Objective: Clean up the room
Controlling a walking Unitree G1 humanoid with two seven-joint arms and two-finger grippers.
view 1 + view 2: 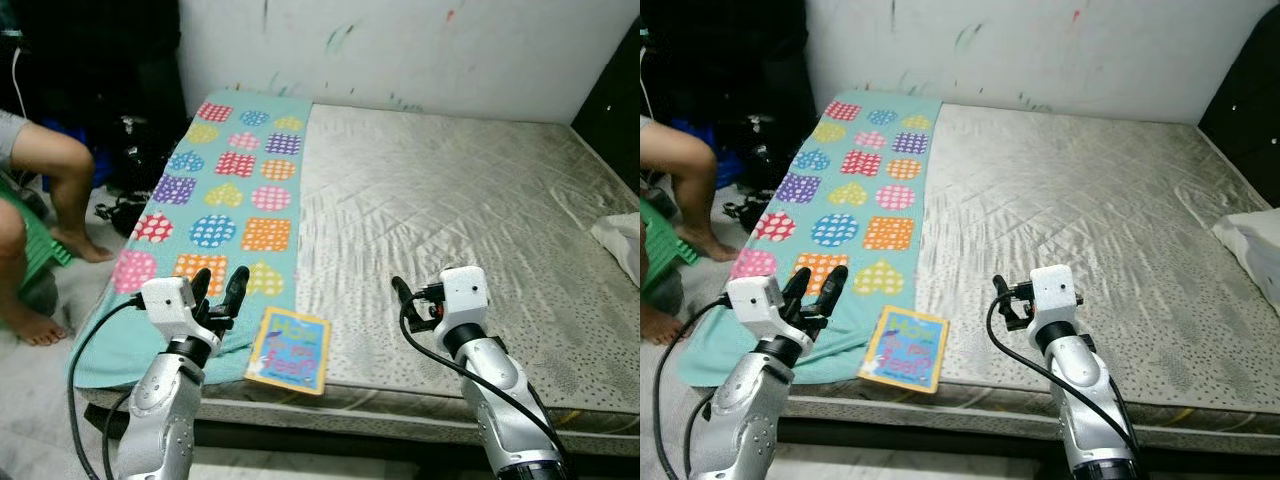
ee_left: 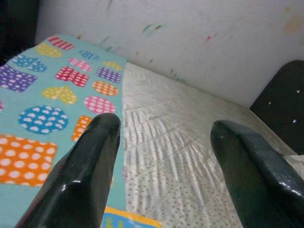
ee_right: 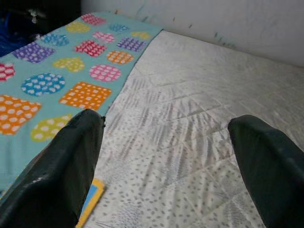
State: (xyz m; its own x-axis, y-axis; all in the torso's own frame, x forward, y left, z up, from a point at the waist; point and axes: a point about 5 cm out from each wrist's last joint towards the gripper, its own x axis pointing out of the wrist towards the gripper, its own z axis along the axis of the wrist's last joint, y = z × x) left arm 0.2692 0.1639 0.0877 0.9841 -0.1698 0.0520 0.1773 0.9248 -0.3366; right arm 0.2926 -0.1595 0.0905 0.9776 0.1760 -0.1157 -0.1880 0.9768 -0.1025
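Note:
A children's book [image 1: 290, 350] with a yellow border and blue cover lies at the mattress's front edge, overlapping the corner of a teal blanket [image 1: 232, 190] printed with dotted coloured shapes. My left gripper [image 1: 220, 287] hovers open just left of the book, above the blanket's near end. In the left wrist view its fingers [image 2: 90, 161] stand wide apart with nothing between them. My right gripper [image 1: 412, 303] is held open over the bare mattress to the right of the book; in the right wrist view the gripper [image 3: 166, 118] is empty.
The beige quilted mattress [image 1: 470, 190] reaches back to a paint-marked white wall. White bedding [image 1: 622, 242] lies at its right edge. A person's legs [image 1: 45, 170] and a green stool [image 1: 35, 255] are on the floor at left, with dark bags behind.

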